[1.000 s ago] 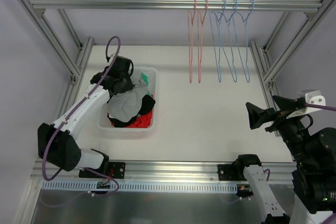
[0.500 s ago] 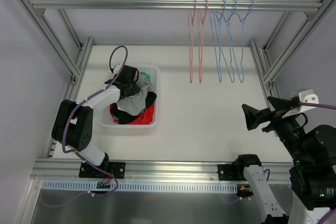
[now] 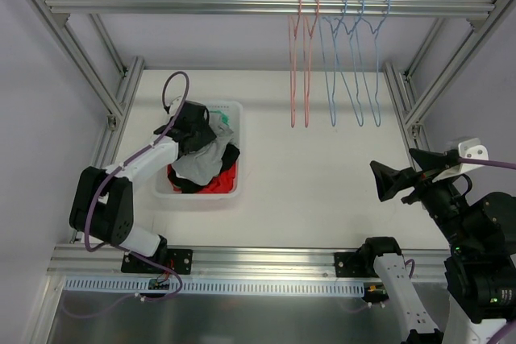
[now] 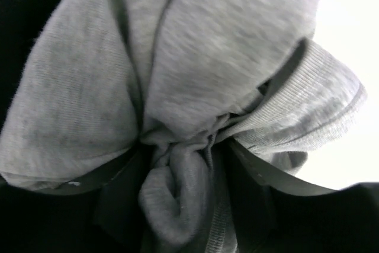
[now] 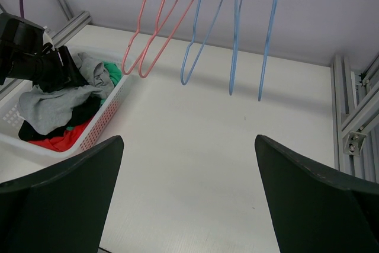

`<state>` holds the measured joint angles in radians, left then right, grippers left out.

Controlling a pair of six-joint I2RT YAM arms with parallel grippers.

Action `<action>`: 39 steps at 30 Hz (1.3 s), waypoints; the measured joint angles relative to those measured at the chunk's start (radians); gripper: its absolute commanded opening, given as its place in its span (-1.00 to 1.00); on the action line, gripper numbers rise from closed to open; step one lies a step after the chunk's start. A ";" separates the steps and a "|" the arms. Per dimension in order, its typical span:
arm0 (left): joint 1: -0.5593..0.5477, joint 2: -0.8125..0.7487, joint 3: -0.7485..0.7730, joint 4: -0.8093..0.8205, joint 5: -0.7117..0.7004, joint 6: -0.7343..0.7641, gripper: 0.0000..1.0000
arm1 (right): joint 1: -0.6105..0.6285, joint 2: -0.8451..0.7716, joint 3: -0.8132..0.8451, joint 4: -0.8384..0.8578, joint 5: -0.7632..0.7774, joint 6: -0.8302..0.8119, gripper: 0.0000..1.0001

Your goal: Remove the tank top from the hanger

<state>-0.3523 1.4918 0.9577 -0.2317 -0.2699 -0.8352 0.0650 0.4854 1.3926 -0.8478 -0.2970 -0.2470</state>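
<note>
Left gripper's [image 3: 197,123] hold on bunched grey tank top [image 4: 195,57] unclear, right gripper [image 5: 189,164] gaping, empty; snagged fabric could trail from the left-edge basket [image 3: 197,201].

A white basket [image 3: 197,201] sat at the left of the white bench [image 3: 322,175], holding red cloth [image 3: 218,185], black cloth [image 3: 230,155] and what looked like green cloth [image 3: 223,122]. An aluminium rail [image 3: 161,6] crossed overhead.
</note>
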 measured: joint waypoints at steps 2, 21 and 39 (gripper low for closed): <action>0.000 -0.015 0.001 -0.013 0.001 0.009 0.27 | 0.000 0.000 0.000 0.000 0.000 0.000 0.99; 0.000 -0.285 0.195 -0.240 0.035 0.148 0.97 | 0.000 0.058 -0.064 -0.003 0.005 0.010 0.99; 0.000 -0.866 0.268 -0.627 -0.107 0.438 0.97 | 0.017 -0.056 -0.095 -0.203 0.263 0.022 0.99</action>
<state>-0.3523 0.6262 1.2255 -0.8589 -0.3767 -0.3977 0.0822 0.4297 1.2976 -1.0508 -0.0341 -0.2253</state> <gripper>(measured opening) 0.985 0.993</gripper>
